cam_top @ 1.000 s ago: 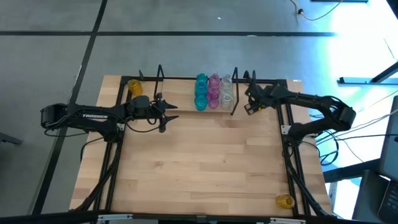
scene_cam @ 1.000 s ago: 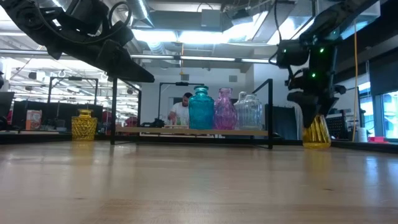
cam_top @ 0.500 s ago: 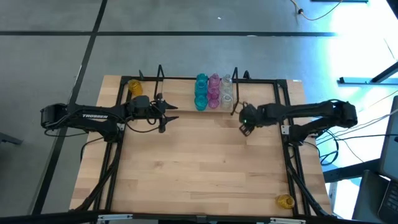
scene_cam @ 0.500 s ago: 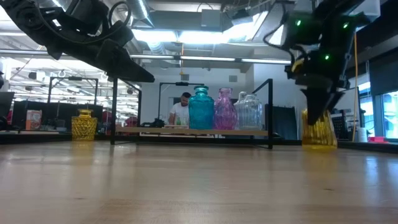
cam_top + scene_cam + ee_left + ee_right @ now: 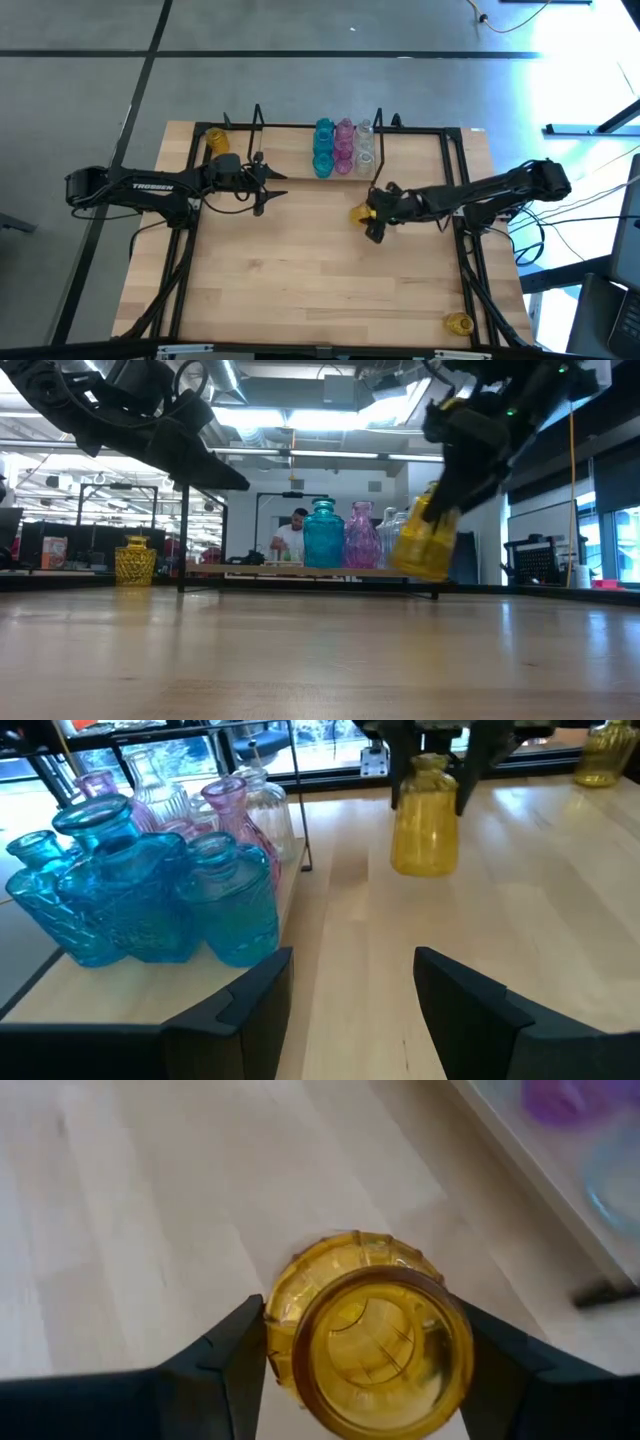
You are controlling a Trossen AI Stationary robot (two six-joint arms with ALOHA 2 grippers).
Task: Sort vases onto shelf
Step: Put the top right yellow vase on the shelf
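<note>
Right gripper: jaws clamped on yellow vase, shelf at eleven o'clock. Left gripper: parted, empty.

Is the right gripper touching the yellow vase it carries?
Touching. The right wrist view shows both fingers pressed against the yellow vase's neck, right gripper closed on it.

A yellow ribbed vase is seen beside dark fingers. Teal vases, pink vases and clear vases are patterned with moulded lines. The table is shown in pale wood with a black frame.
</note>
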